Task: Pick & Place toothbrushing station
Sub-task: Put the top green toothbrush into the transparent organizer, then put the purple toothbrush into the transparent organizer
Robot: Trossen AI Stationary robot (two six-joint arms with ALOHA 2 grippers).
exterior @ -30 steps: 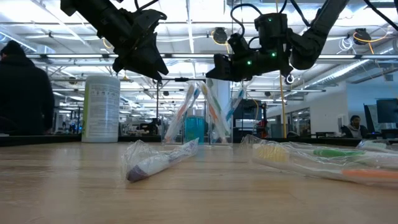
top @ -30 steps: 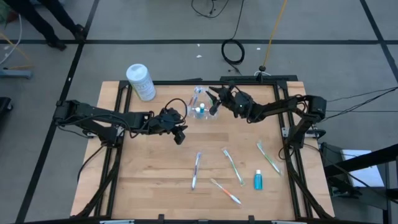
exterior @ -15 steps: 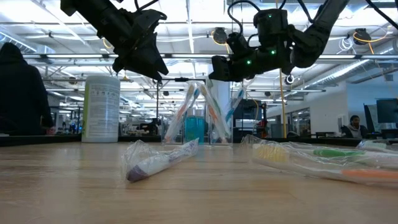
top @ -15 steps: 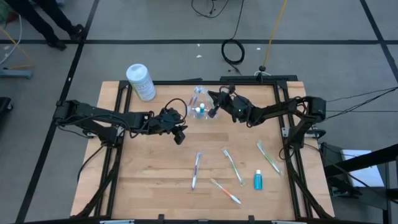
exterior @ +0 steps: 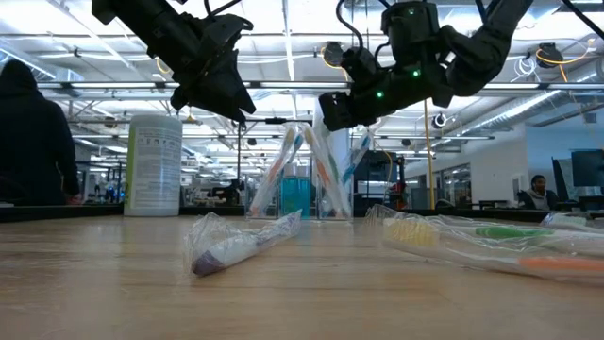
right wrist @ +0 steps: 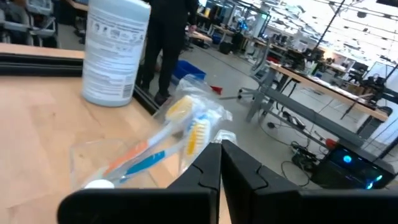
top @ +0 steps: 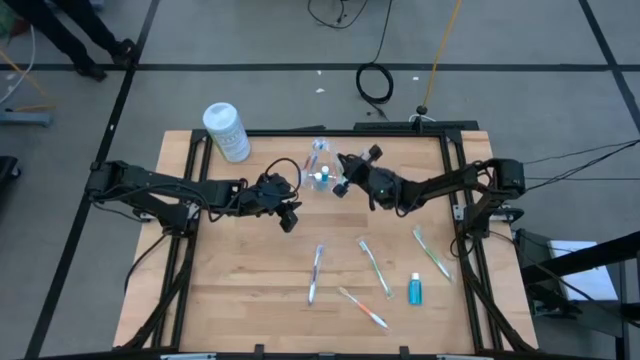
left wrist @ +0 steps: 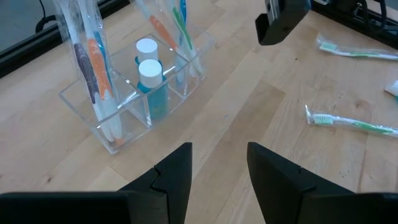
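The table is busy at its far edge, and that is where trouble could come. The tall white canister stands at the far left corner, well apart from the work, so I would not worry about it.

The station, a clear divided holder, sits near the middle of the far edge, just beyond and between the two arms. It is loaded: wrapped brushes lean out of its end compartments and two blue tubes stand in the middle one. Being light and top-heavy with those tall brushes, it looks likely to tip or skid if nudged from the side instead of gripped squarely.

The right pincer hovers just beside the station, above it in the low view, with its fingers pressed together on nothing. Clenched like that it cannot take a wall; if it comes down so, it would shove the brushes or knock the holder over. It would need to spread first.

The left pincer hangs near the station's other side, released, fingers apart, holding nothing. Two arms this near one small thing could also bump each other.

Loose brushes and a blue tube lie nearer the front, clear of it all.
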